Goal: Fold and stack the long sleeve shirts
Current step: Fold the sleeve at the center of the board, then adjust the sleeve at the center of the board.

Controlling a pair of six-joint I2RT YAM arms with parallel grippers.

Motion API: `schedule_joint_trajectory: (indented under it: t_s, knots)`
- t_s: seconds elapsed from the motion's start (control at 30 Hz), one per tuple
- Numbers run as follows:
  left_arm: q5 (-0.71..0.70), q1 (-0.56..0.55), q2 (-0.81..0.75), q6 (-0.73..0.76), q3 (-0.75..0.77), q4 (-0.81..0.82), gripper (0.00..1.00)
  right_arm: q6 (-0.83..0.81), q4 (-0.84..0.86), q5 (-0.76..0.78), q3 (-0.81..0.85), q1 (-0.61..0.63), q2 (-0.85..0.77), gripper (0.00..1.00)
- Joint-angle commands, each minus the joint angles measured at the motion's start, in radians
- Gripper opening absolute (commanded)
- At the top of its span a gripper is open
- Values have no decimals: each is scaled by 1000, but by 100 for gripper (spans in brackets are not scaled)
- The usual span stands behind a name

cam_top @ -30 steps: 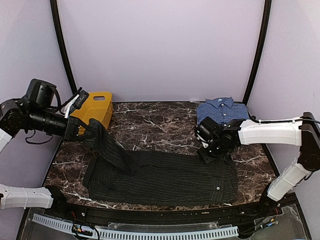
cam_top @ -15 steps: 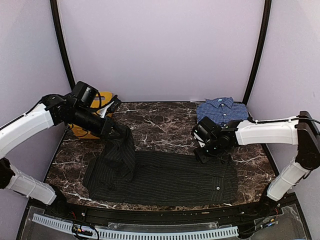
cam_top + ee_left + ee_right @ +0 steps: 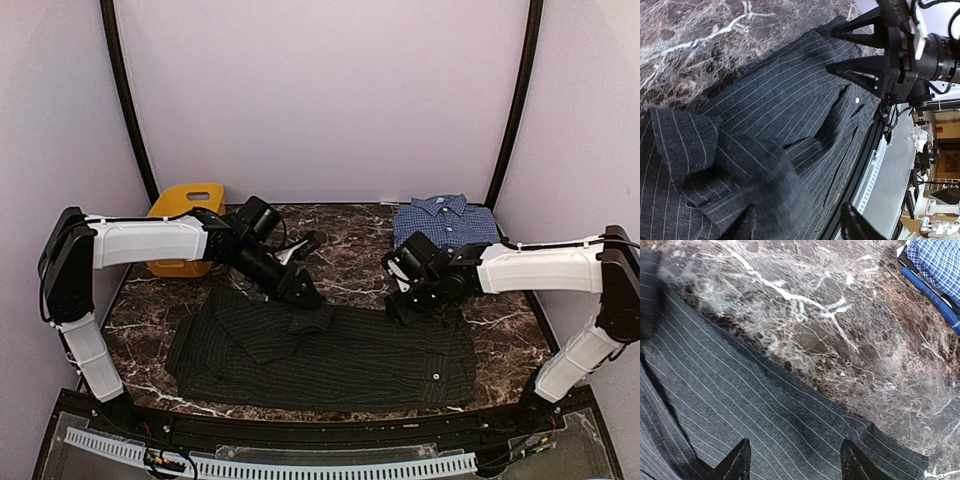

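The jaws of the left gripper (image 3: 798, 215) are standing spread in its wrist view, fingers apart on either side of a bunched fold of dark cloth, so the pinch they had a moment ago is letting go. The right gripper (image 3: 794, 450) is also holding its jaws parted, poised at the far hem of the black pinstriped shirt (image 3: 340, 360) where cloth is meeting the marble table (image 3: 340, 250); whether it is pressing the fabric or only hanging just above it cannot be told. A second ago the left arm was holding the left sleeve (image 3: 265, 335) out by the yellow basket (image 3: 185, 210); since then it has been sweeping that sleeve inward, and the sleeve is now lying slanted across the shirt's body with its cuff near the middle. The shirt itself is lying spread along the near half of the table, while the blue checked shirt (image 3: 445, 220) is sitting folded at the far right corner, well apart. Judging by this, the first sleeve fold is being finished, leaving the other sleeve, the body folds and the stacking yet to do
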Motion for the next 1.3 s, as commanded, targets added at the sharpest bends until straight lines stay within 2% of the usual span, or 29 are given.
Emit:
schedule_joint_trajectory:
  t_s: [0.0, 0.07, 0.2, 0.3, 0.43, 0.63, 0.87, 1.03, 1.27]
  knots:
    - [29, 6, -125, 44, -20, 113, 69, 30, 94, -61, -31, -7, -52, 58]
    - [41, 14, -183, 56, -81, 166, 80, 44, 121, -81, -41, -7, -67, 59]
    - [54, 64, -262, 20, -188, 232, 89, 89, 181, -131, -43, 13, -84, 59]
    - [-7, 96, -298, -23, -249, 253, 90, 138, 243, -155, -33, 72, -78, 60]
    - [-185, 104, -359, -97, -326, 252, 90, 167, 320, -135, 6, 168, -8, 63]
    - [-287, 134, -449, -150, -432, 243, 90, 64, 319, -131, 140, 270, 181, 68]
    - [-286, 151, -490, -144, -464, 225, 90, -92, 233, -57, 259, 331, 318, 74]
    - [-265, 156, -497, -144, -482, 229, 90, -169, 169, 30, 329, 341, 392, 73]
    - [-251, 160, -498, -138, -479, 229, 90, -220, 129, 154, 384, 346, 462, 59]
